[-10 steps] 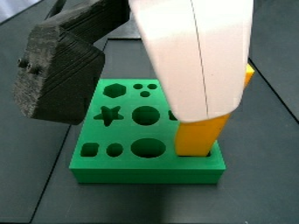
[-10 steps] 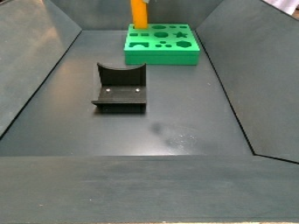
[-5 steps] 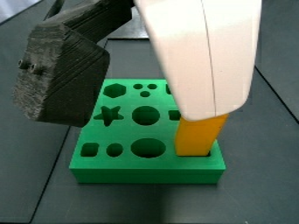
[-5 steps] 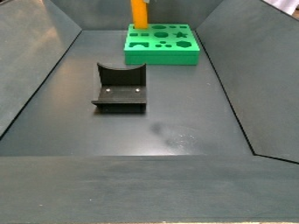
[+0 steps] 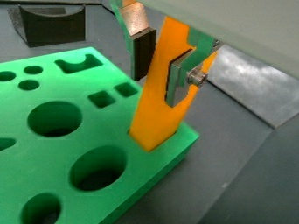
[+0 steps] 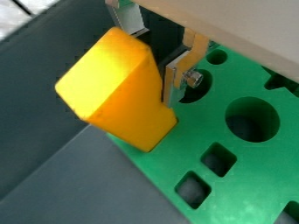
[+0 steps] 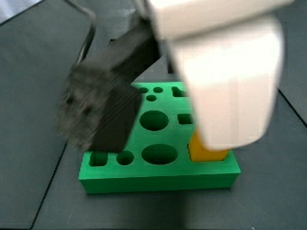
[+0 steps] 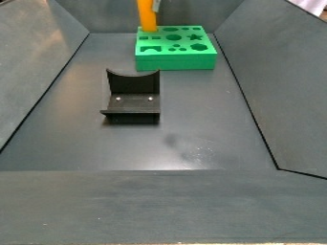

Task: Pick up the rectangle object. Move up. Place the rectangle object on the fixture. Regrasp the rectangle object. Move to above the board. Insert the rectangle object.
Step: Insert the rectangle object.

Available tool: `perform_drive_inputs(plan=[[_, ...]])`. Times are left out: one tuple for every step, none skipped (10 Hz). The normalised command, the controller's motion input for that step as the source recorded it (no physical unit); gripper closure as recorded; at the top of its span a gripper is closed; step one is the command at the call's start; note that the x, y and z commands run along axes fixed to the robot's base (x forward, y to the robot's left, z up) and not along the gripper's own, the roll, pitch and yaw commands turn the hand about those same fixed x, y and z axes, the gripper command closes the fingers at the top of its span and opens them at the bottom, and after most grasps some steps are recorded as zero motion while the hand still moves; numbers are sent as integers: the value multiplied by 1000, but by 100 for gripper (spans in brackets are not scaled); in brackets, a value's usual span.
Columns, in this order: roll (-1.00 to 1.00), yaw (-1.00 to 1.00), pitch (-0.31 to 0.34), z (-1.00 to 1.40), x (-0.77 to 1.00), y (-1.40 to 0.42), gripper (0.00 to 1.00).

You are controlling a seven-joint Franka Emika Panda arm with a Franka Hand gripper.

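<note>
The orange-yellow rectangle object (image 5: 152,114) stands upright with its lower end in a hole at the corner of the green board (image 5: 47,131). My gripper (image 5: 160,86) is shut on its upper part, one silver finger on each side. The block's top end (image 6: 111,87) sticks out toward the camera, past the fingers. In one side view only a short stub of it (image 7: 210,151) (image 8: 147,14) shows over the board (image 7: 156,175) (image 8: 179,53). The gripper's white body (image 7: 228,81) covers the rest. The dark fixture (image 8: 130,96) stands empty on the floor, well apart from the board.
A blurred dark mass on the arm (image 7: 108,108) hides the board's left holes in a side view. Other cut-outs (image 6: 251,118) lie open beside the block. Sloped dark walls (image 8: 52,86) close in the floor. The fixture (image 5: 52,22) shows behind the board.
In a side view the white gripper body and the dark mass have dropped lower and to the right, blurred by motion. Less of the block now shows above the board.
</note>
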Motion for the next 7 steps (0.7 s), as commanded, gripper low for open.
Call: perform_drive_inputs(plan=[[96,-240,-491,-134,-334,126,100],[173,-180,-481,-123,-374,274,100],[226,-49,-420,-243,-457,280,100],[201,-57,-411,-283,-457,231,100],[0,0,-409,-397,-120,0,100],[0,0,0,0,43,0,100],[0,-51,-30,-1000,306,80,100]])
